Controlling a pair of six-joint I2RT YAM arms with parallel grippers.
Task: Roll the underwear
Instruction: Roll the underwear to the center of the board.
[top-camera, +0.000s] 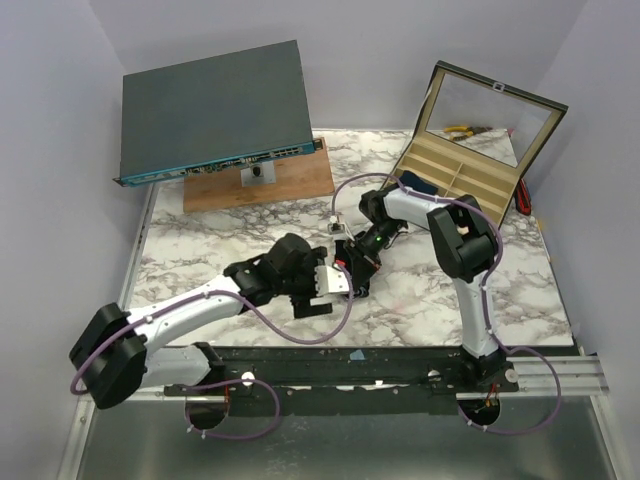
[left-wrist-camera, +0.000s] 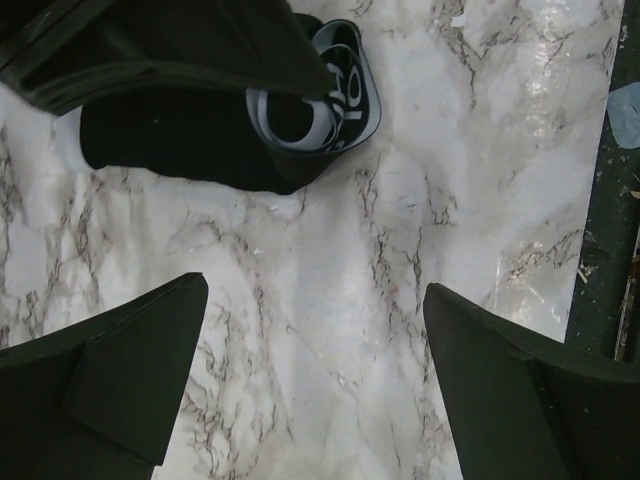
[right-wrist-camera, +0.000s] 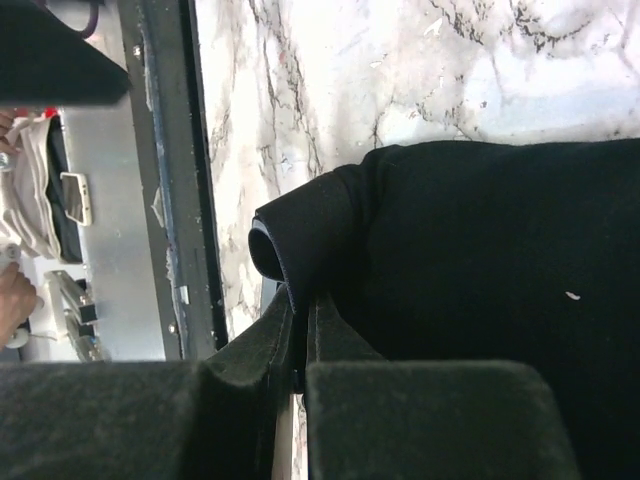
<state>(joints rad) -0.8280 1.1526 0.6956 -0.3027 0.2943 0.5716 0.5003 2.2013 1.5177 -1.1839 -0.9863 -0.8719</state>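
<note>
The underwear (left-wrist-camera: 190, 140) is a black fabric bundle partly rolled up on the marble table, its white waistband (left-wrist-camera: 330, 105) curled into a spiral at one end. In the top view it (top-camera: 357, 280) is mostly hidden under both grippers at the table's middle. My right gripper (right-wrist-camera: 308, 300) is shut on the rolled edge of the underwear (right-wrist-camera: 480, 270); it also shows in the top view (top-camera: 360, 255). My left gripper (left-wrist-camera: 315, 290) is open and empty over bare marble, just short of the roll, and shows in the top view (top-camera: 338, 285).
A network switch (top-camera: 215, 105) rests on a wooden board (top-camera: 290, 185) at the back left. An open compartment box (top-camera: 460, 165) with a clear lid stands at the back right, a dark blue roll (top-camera: 420, 185) in it. The black front rail (top-camera: 380, 360) edges the table.
</note>
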